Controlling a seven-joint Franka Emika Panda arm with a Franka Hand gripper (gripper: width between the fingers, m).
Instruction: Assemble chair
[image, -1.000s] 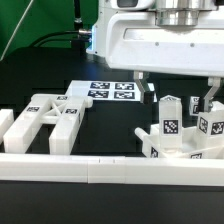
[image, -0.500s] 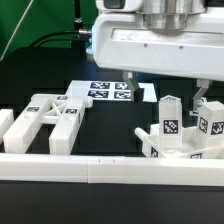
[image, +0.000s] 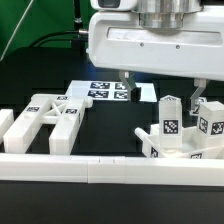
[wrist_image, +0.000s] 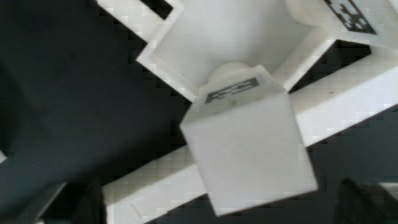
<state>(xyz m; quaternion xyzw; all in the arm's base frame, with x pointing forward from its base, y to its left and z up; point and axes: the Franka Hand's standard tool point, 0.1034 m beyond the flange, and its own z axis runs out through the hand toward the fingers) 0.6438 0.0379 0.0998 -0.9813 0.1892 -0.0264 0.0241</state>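
A cluster of white chair pieces (image: 172, 128) with black-and-white tags stands upright at the exterior view's right. My gripper (image: 160, 90) hangs just above and behind it, open, with one finger (image: 125, 82) over the table and the other (image: 197, 96) beside the upright posts. Nothing sits between the fingers. In the wrist view a blocky white piece (wrist_image: 222, 40) and a long white post (wrist_image: 249, 160) with a small tag lie below the gripper (wrist_image: 214, 205). A ladder-like chair frame (image: 50, 115) lies flat at the exterior view's left.
The marker board (image: 108, 90) lies flat at the back centre. A long plain white border bar (image: 110, 166) runs along the front edge. Another white block (image: 5, 122) sits at the far left edge.
The gripper has shifted toward the exterior view's left, still open. The chair pieces have not moved.
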